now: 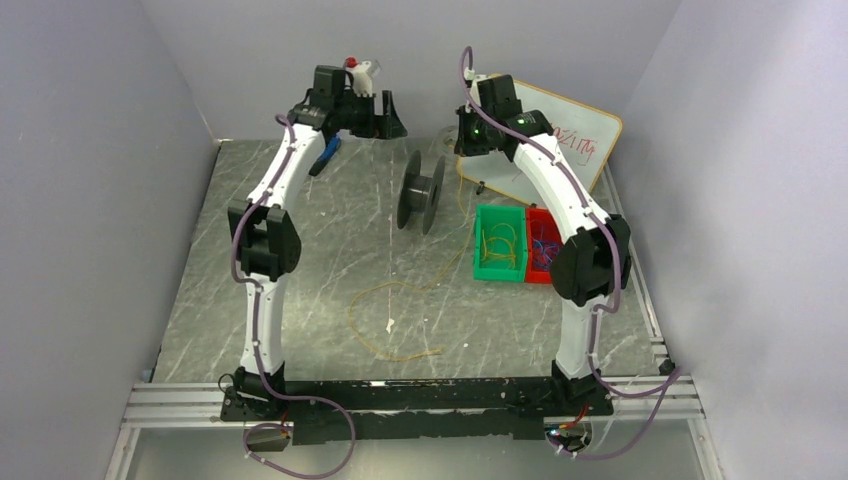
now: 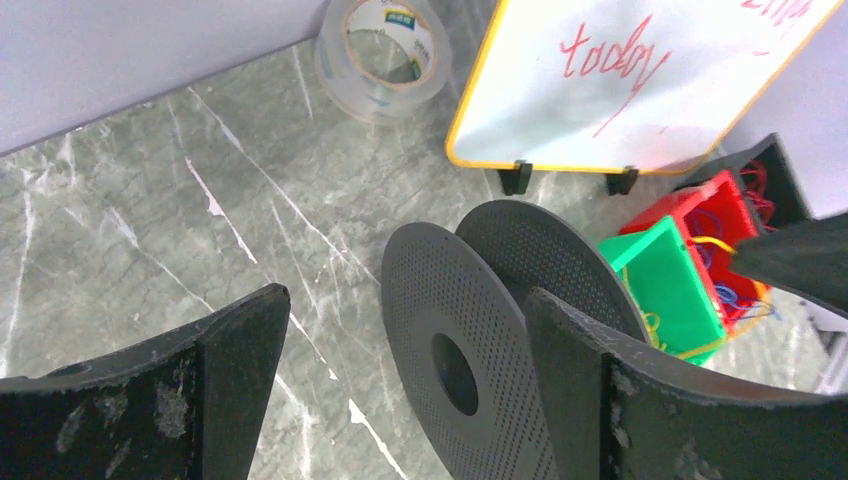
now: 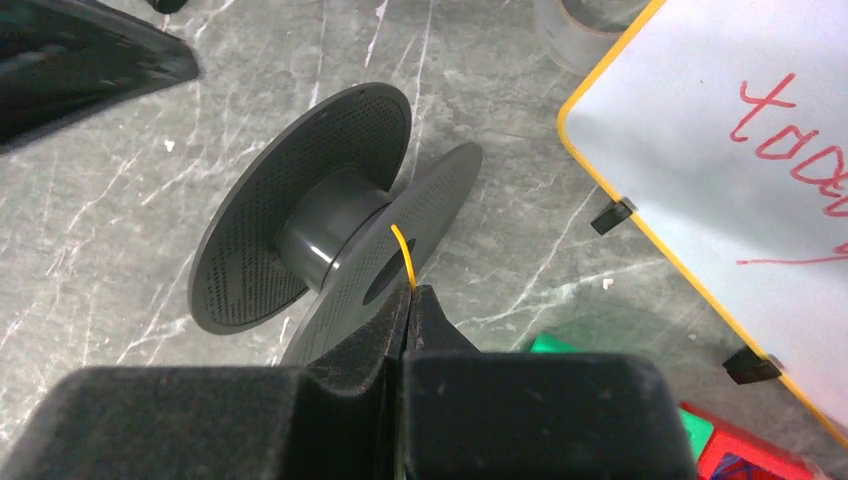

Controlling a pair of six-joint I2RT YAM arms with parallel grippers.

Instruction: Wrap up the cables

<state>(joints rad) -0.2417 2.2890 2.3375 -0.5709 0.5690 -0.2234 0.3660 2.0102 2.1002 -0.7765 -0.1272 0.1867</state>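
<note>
The black spool (image 1: 420,190) stands on its rims at the table's far middle; it also shows in the left wrist view (image 2: 450,330) and the right wrist view (image 3: 300,235). The yellowish-tan cable (image 1: 350,310) lies in a loose loop on the table in front of the spool and trails up towards it. My right gripper (image 3: 412,290), also in the top view (image 1: 465,140), is shut on the cable's end (image 3: 400,245), just above the spool's near flange. My left gripper (image 2: 405,295), also in the top view (image 1: 385,115), is open and empty, up behind the spool.
A whiteboard (image 1: 570,140) leans at the back right. A green bin (image 1: 500,270) with yellow wires and a red bin (image 1: 543,272) with blue-purple wires sit right of the spool. A tape roll (image 2: 385,50) stands near the back wall. A blue object (image 1: 328,155) lies at the back left.
</note>
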